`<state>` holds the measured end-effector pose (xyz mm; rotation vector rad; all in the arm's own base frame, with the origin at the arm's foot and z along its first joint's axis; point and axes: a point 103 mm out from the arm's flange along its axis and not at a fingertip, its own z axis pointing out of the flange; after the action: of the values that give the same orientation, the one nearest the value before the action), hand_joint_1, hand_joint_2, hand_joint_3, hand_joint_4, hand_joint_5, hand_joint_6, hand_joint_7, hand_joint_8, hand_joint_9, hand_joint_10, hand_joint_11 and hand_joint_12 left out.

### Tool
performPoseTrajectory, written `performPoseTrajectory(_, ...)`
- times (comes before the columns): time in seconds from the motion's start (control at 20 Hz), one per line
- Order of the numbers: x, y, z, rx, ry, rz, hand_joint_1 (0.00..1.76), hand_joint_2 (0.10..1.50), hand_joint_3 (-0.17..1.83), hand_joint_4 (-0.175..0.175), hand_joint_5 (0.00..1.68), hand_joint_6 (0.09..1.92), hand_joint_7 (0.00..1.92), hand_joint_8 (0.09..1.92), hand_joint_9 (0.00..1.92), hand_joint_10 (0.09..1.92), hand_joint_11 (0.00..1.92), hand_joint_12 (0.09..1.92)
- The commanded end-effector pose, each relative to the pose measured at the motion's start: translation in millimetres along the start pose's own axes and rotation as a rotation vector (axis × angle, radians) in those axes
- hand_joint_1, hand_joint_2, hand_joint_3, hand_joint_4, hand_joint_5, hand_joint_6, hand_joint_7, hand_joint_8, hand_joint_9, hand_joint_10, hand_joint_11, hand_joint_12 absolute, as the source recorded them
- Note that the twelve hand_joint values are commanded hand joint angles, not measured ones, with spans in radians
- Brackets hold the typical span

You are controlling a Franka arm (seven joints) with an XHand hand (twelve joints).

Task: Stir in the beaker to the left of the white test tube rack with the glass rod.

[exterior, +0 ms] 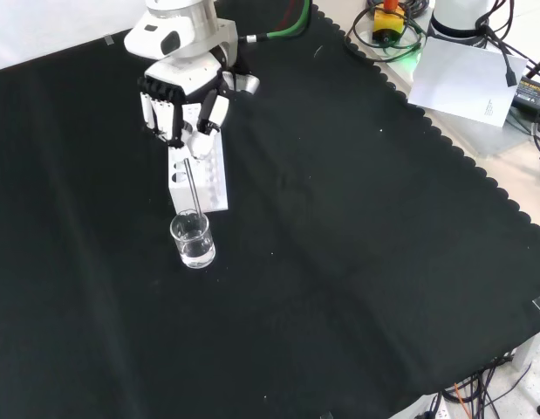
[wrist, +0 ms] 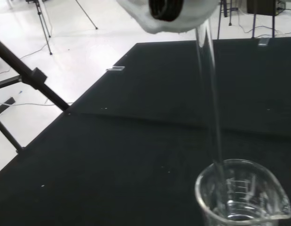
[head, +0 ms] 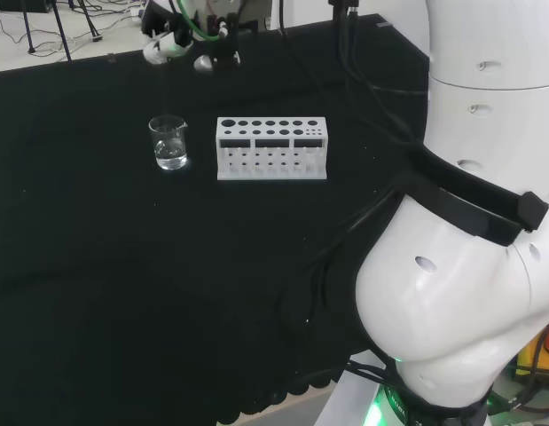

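1. Hand (exterior: 184, 100): in the front view it hangs over the far part of the white test tube rack (exterior: 200, 179), palm downward, with its fingers (exterior: 161, 112) and thumb closed on the upper end of the glass rod (exterior: 193, 188). In the head view the hand (head: 172, 44) sits at the top edge, above the beaker and well clear of the cloth.
2. Glass rod: it runs down from the hand at a slight tilt. In the wrist view the rod (wrist: 212, 108) passes the rim and its lower end stands inside the beaker (wrist: 244, 195). Whether the tip touches the glass bottom cannot be told.
3. Beaker: in the head view the beaker (head: 169, 143) stands upright on the tabletop (head: 123, 266), just beside the left end of the rack (head: 271, 148), apart from it. In the front view the beaker (exterior: 193, 240) stands just in front of the rack's near end. It holds clear liquid in its lower part.
4. Rack: white, with rows of round holes on top; the holes hold no tubes. It lies flat and square on the black cloth.
5. Arm: large white links (head: 469, 222) fill the right side of the head view, with black cables along them.
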<state>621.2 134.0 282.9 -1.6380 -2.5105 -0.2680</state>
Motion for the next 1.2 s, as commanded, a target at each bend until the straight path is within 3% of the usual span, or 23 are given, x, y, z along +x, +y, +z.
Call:
performPoseTrajectory(0.05, 14.7, 18.4, 3.2, 0.0, -0.004, -0.026, 1.3, 1.04, 0.0, -0.175, 1.12, 0.47, 1.2, 0.93, 1.65, 0.72, 1.33, 0.64)
performPoseTrajectory(0.4, -4.1, 35.6, 5.0, 0.002, -0.017, -0.018, 1.3, 1.04, 0.0, -0.175, 1.12, 0.47, 1.2, 0.93, 1.65, 0.72, 1.33, 0.64)
performPoseTrajectory(0.7, -31.4, 21.3, -5.9, -0.009, -0.031, 0.026, 1.3, 1.04, 0.0, -0.175, 1.12, 0.47, 1.2, 0.93, 1.65, 0.72, 1.33, 0.64)
performPoseTrajectory(1.2, -18.4, 0.5, -12.0, -0.006, -0.057, -0.003, 1.3, 1.04, 0.0, -0.175, 1.12, 0.47, 1.2, 0.93, 1.65, 0.72, 1.33, 0.64)
